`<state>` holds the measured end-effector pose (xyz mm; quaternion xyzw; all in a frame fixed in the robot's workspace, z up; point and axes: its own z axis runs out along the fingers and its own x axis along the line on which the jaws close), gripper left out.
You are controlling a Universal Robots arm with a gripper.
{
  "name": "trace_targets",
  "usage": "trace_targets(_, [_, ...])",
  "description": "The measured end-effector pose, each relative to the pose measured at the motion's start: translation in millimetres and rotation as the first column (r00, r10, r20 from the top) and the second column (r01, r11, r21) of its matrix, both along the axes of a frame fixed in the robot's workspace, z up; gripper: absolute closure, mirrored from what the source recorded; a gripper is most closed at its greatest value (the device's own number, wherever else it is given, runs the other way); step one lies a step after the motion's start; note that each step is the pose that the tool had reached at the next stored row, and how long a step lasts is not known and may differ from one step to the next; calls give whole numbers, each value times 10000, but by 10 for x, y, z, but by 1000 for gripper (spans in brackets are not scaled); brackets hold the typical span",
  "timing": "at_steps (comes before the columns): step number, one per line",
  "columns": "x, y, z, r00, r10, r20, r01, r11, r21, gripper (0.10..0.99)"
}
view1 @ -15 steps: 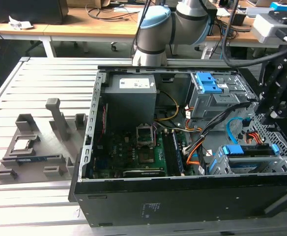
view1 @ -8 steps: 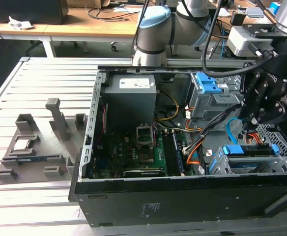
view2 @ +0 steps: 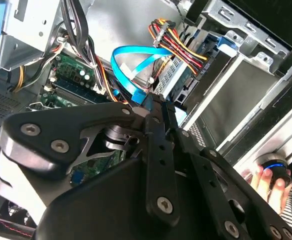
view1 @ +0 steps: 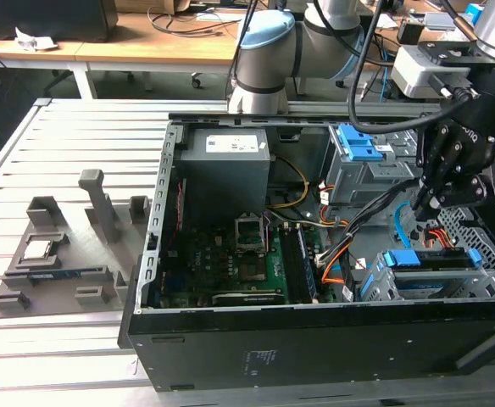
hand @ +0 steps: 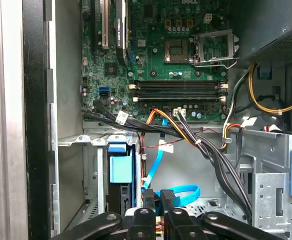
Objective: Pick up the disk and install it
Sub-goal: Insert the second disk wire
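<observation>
We see the gripper lowered into the open computer case, at the exterior view's right, above the bay near the case's front edge. In both wrist views its two black fingers stand pressed together with hardly a gap between them, and we find nothing clamped between them. In the second wrist view the fingertips sit close to a looping blue data cable and a bundle of red, yellow and black power wires; we cannot tell whether they touch either.

The disk lies seated in the grey metal drive cage below the gripper, its bright blue carrier frame showing along the top edge in the exterior view. In the first wrist view we see the blue carrier end upright in the bay slot, just beside the fingers.

The green motherboard lies beyond. A person's hand rests at the case's outer edge in the second wrist view.
</observation>
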<state>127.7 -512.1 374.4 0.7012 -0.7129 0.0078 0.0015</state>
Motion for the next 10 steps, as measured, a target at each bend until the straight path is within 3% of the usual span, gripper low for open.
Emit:
trace_targets(2, [0, -10, -2, 10000, 0, -1, 0, 10000, -6, 925])
trace_targets(4, [0, -111, -15, 10000, 0, -1, 0, 9999, -168, 925])
trace_targets(7, [1, -241, -73, 10000, 1, 0, -1, 9998, -175, 925])
trace_targets(10, [53, -252, -159, 10000, 25, -1, -25, 9998, -172, 925])
